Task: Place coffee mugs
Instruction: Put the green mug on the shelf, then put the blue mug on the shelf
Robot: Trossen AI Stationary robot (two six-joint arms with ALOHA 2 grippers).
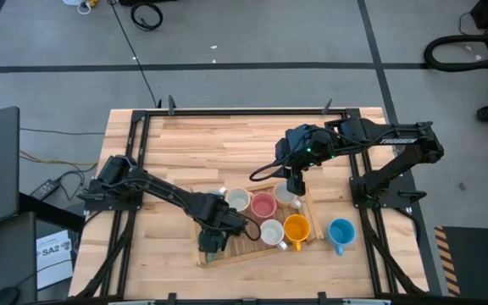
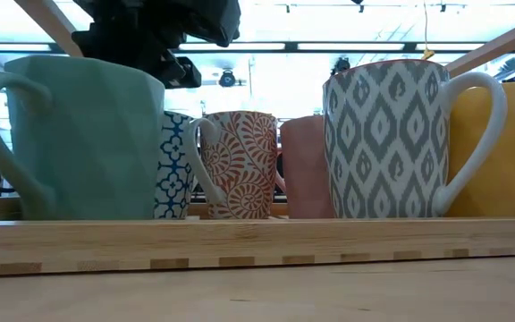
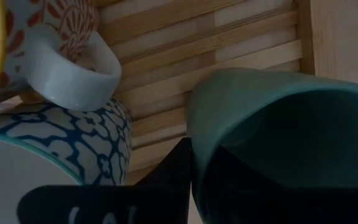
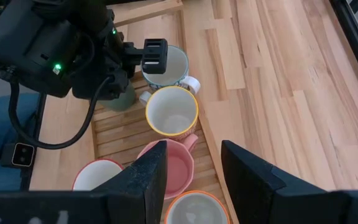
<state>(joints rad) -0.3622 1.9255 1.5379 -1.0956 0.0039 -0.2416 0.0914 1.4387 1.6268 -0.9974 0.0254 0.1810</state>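
**Green mug in my left pincer, tray nearly full**

While my left pincer sits low at the lower left of the wooden tray in the high view, it is clenched on the wall of the dark green mug, one finger inside and one outside. Just beside it on the slats stands a blue-patterned mug, and past that an orange-patterned mug with a white handle.

Along the tray's lower edge to the right are a white mug and an orange mug. Off the tray, at lower right on the tabletop, stands the blue mug.

Farther up the tray sit a cream mug and the pink mug. My right pincer hovers over the tray's upper right corner, fingers apart and holding nothing, above a pale mug.
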